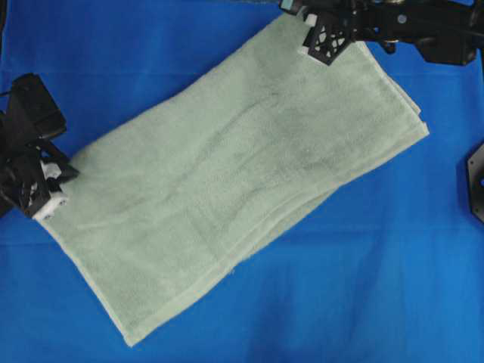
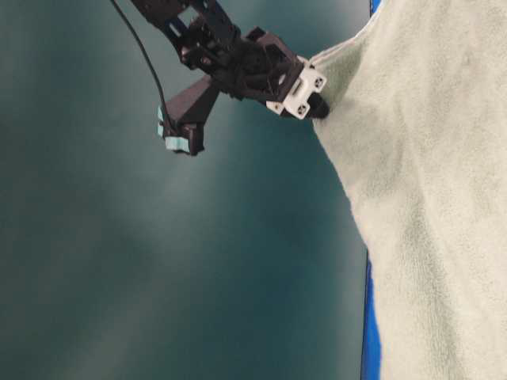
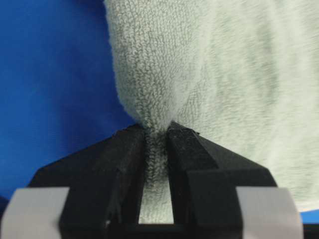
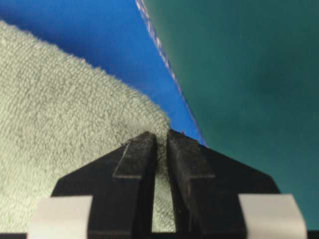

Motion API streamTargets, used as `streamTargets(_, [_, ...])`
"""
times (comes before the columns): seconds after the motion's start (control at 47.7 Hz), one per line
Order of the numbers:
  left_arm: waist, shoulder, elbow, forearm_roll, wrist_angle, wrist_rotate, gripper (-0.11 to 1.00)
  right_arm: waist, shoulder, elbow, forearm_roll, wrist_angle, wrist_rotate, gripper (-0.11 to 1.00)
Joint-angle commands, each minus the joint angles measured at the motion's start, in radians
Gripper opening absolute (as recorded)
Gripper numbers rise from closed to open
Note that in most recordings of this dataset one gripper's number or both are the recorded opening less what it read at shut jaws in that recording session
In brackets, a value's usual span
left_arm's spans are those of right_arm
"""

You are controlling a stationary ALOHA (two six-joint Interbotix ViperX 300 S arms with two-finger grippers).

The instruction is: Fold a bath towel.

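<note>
The bath towel (image 1: 242, 174) is pale sage-green terry cloth, lying doubled over and slanting from the lower left to the upper right of the overhead view. My left gripper (image 1: 59, 189) is at its left corner. In the left wrist view that gripper (image 3: 157, 132) is shut on a bunched fold of towel (image 3: 224, 64). My right gripper (image 1: 318, 45) is at the towel's top corner. The right wrist view shows this gripper (image 4: 160, 137) shut on the towel's corner (image 4: 60, 109). In the table-level view a gripper pinches a raised corner of the towel (image 2: 428, 198).
A bright blue table cloth (image 1: 151, 60) covers the table under the towel. Its edge (image 4: 169, 74) runs close beside my right gripper, with a teal floor beyond. A black fixture (image 1: 476, 181) sits at the right border of the overhead view.
</note>
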Motion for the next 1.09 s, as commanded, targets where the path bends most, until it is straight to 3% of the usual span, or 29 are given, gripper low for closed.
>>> streamTargets(0.0, [0.012,-0.006,0.002,0.005,-0.009,0.011,0.11,-0.008,-0.009,-0.038,-0.008,-0.018,-0.002,0.1])
streamTargets(0.063, [0.017,-0.012,0.008,0.005,-0.011,0.025,0.14,-0.009,-0.006,-0.043,-0.008,-0.029,-0.002,0.11])
streamTargets(0.126, [0.018,-0.018,0.008,0.005,-0.011,0.04,0.29,-0.008,-0.006,-0.044,-0.008,-0.035,-0.002,0.12])
streamTargets(0.252, [0.018,-0.046,0.009,0.006,-0.009,0.075,0.68,-0.002,-0.02,-0.034,-0.006,-0.017,0.0,0.48])
streamTargets(0.357, [0.035,-0.095,0.011,0.009,-0.002,0.117,0.87,0.011,-0.069,-0.008,0.006,0.041,0.003,0.69])
streamTargets(0.399, [0.041,-0.118,0.009,0.009,0.002,0.13,0.87,0.017,-0.097,0.008,0.025,0.077,0.003,0.68])
streamTargets(0.462, [0.052,-0.153,0.011,0.009,0.003,0.156,0.85,0.028,-0.147,0.041,0.084,0.146,0.003,0.62])
streamTargets(0.587, [0.08,-0.218,0.011,0.009,0.006,0.192,0.85,0.046,-0.245,0.112,0.219,0.255,-0.011,0.64])
streamTargets(0.797, [0.135,-0.242,0.011,0.009,0.005,0.259,0.85,0.067,-0.359,0.221,0.41,0.311,-0.084,0.64])
streamTargets(1.07, [0.141,-0.225,0.012,0.009,-0.014,0.291,0.85,0.041,-0.348,0.244,0.43,0.285,-0.094,0.64])
